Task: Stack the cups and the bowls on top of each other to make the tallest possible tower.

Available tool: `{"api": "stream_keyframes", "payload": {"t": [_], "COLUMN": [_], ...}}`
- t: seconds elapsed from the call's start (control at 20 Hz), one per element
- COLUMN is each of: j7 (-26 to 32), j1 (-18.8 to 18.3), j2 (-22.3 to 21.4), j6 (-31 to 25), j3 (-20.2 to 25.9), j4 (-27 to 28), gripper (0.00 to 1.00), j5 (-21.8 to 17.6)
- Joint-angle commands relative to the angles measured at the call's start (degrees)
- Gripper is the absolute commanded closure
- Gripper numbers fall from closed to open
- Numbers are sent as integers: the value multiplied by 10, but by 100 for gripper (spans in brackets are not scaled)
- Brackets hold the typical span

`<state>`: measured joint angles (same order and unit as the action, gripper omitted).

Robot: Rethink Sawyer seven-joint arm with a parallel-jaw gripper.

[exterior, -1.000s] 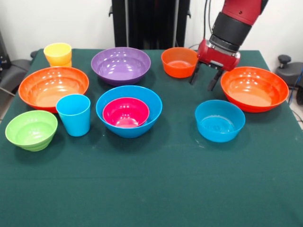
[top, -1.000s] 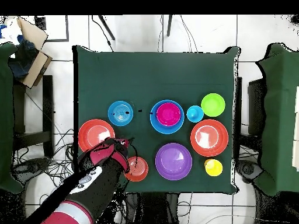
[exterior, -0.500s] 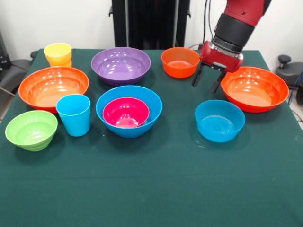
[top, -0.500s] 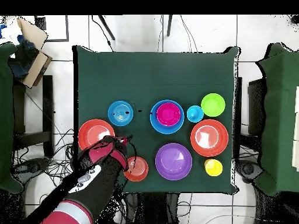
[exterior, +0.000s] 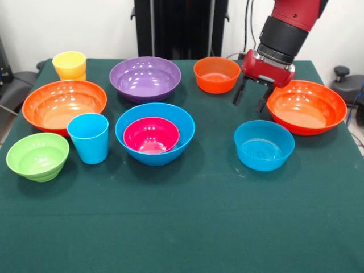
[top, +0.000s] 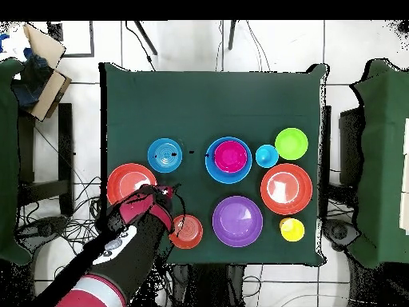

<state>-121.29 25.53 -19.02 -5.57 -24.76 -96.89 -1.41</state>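
My gripper (exterior: 250,103) (top: 163,192) hangs open and empty just left of the large orange bowl (exterior: 306,106) (top: 130,182) at the right, behind the medium blue bowl (exterior: 264,144) (top: 164,155). A small magenta bowl (exterior: 151,135) (top: 230,156) sits nested in the large blue bowl (exterior: 155,133) (top: 214,167) at the centre. The blue cup (exterior: 89,137) (top: 267,156) stands upright beside it. At the left are the lime green bowl (exterior: 37,156) (top: 291,144), a second large orange bowl (exterior: 63,105) (top: 286,189) and the yellow cup (exterior: 69,65) (top: 291,229). The purple bowl (exterior: 145,78) (top: 237,221) and small orange bowl (exterior: 215,74) (top: 188,231) stand at the back.
The green table cloth (exterior: 187,227) (top: 216,104) covers the table to its edges. Another green-covered table stands at one side in the overhead view, and a cardboard box (top: 40,68) at the other.
My gripper has shifted slightly right, closer to the rim of the large orange bowl at the right. Nothing else has moved.
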Motion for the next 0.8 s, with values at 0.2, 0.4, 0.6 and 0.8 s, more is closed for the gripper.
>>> {"api": "stream_keyframes", "payload": {"t": [0.2, 0.4, 0.6, 0.8], "j7": [-69, -67, -61, -62], "j1": [18, 21, 16, 16], "j2": [0, -14, -23, -22], "j6": [-45, -55, -54, -52], "j3": [61, 59, 65, 65], "j4": [56, 45, 37, 37], "gripper": [0, 0, 0, 0], "j5": [32, 32, 28, 29]}}
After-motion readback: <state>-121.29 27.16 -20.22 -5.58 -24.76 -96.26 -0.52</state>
